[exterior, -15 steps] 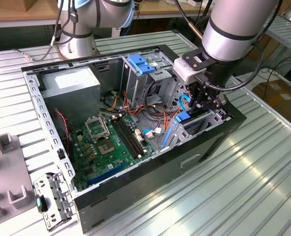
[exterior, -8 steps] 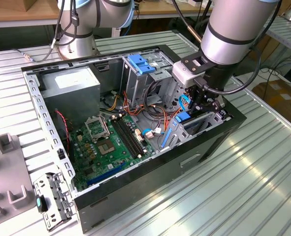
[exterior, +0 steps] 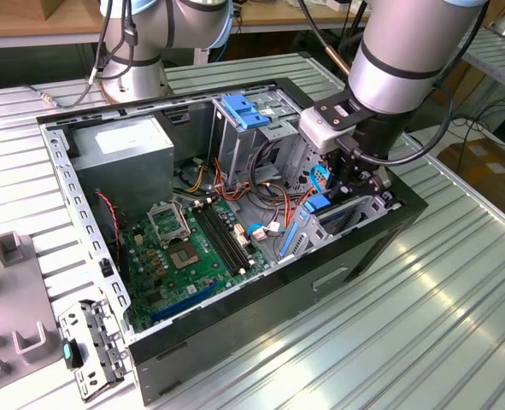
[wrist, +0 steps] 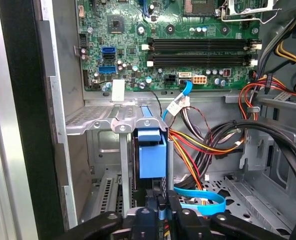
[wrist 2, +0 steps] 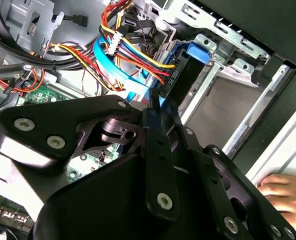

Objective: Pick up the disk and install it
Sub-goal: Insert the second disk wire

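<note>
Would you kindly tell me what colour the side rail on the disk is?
Blue; the disk's rail shows best in the first wrist view.

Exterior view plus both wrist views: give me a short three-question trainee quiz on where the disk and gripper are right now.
1. True or false: the disk lies flat on the motherboard.
2. The gripper is nearest to: A) the power supply, B) the metal drive cage, C) the memory slots.
3. Fill in: in the second wrist view, a person's ____ rests by the computer case.

Key: 1 false, it stands on edge in the drive cage; 2 B; 3 hand.
</note>
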Available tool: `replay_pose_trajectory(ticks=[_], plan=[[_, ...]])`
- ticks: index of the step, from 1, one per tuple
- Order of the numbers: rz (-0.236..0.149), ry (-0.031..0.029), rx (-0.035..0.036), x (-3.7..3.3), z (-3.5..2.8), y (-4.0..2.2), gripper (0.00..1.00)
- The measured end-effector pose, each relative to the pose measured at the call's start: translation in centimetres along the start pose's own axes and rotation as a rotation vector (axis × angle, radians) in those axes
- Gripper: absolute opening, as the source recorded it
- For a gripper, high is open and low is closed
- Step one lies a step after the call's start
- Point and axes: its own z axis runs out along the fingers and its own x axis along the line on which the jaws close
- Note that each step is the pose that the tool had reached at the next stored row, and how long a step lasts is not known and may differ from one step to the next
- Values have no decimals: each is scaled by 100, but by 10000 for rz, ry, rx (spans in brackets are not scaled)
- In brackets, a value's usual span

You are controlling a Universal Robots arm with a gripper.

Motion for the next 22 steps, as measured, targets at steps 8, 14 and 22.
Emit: replay_pose_trajectory(ticks=[8, 14, 22], plan=[[0, 1, 0, -10, -148, -31, 24], [-1, 5, 0, -11, -160, -34, 16], [-2, 10, 0, -11, -162, -34, 11]])
